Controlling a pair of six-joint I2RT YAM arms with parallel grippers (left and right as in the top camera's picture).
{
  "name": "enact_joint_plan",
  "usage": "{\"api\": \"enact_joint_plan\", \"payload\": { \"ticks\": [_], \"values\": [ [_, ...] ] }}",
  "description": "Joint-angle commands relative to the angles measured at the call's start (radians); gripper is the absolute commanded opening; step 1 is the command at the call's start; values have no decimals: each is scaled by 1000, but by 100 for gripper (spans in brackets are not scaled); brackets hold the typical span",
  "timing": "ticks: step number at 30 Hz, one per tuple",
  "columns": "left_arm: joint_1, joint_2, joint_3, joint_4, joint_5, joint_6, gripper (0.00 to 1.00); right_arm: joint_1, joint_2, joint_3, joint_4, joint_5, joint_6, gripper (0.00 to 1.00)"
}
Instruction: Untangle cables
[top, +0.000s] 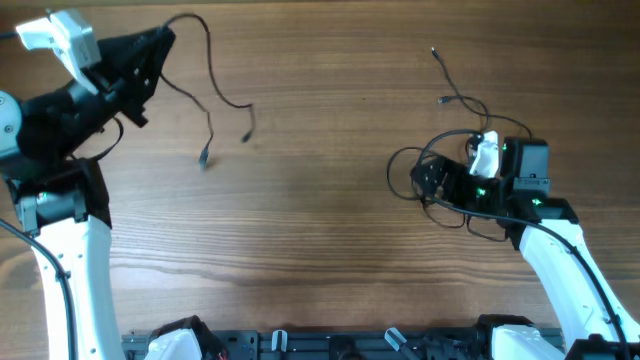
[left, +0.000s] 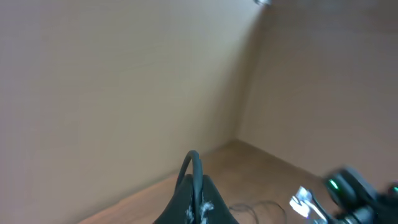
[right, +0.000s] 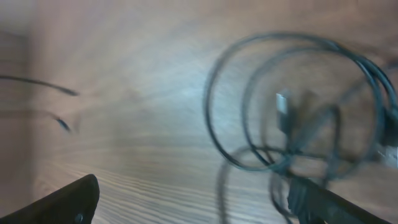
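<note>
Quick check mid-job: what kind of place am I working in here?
Probably a robot test bench in a lab or workshop, not a home: a bare wood-grain table, plain beige walls close around it, and two robot arms, left and right.

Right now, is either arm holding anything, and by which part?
The left fingers pinch one thin black cable mid-length, both ends free. The right fingers are open by the looped cables, holding nothing.

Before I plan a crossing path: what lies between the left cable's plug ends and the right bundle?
Overhead shows only bare table between the left cable and the bundle.
</note>
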Motion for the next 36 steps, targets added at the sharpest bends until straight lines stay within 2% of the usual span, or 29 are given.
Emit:
{"api": "enact_joint_plan", "payload": {
  "ticks": [1, 7, 15, 18, 22, 28, 32, 34, 36],
  "values": [
    [7, -1, 7, 2, 200, 25, 4, 4, -58, 51, 76, -63, 33, 100],
    [-4, 35, 6, -88, 235, 26, 4, 4, -101, 54, 225, -58, 171, 100],
    [-10, 65, 6, 27, 229, 21, 4, 4, -109, 54, 213, -49, 187, 100],
    [-13, 68, 6, -14, 141, 14, 4, 4, -109, 54, 179, -35, 190, 100],
    [-13, 77, 6, -127, -123, -74, 4, 4, -109, 54, 121, -35, 189, 100],
    [-13, 108, 6, -384, -775, -256, 4, 4, -109, 53, 59, -34, 189, 100],
    [-13, 126, 6, -589, -1122, -370, 4, 4, -109, 53, 42, -34, 189, 100],
    [-13, 132, 6, -716, -1244, -428, 4, 4, -109, 53, 42, -34, 189, 100],
    [-13, 133, 6, -811, -1277, -457, 4, 4, -109, 53, 42, -26, 188, 100]
  ]
}}
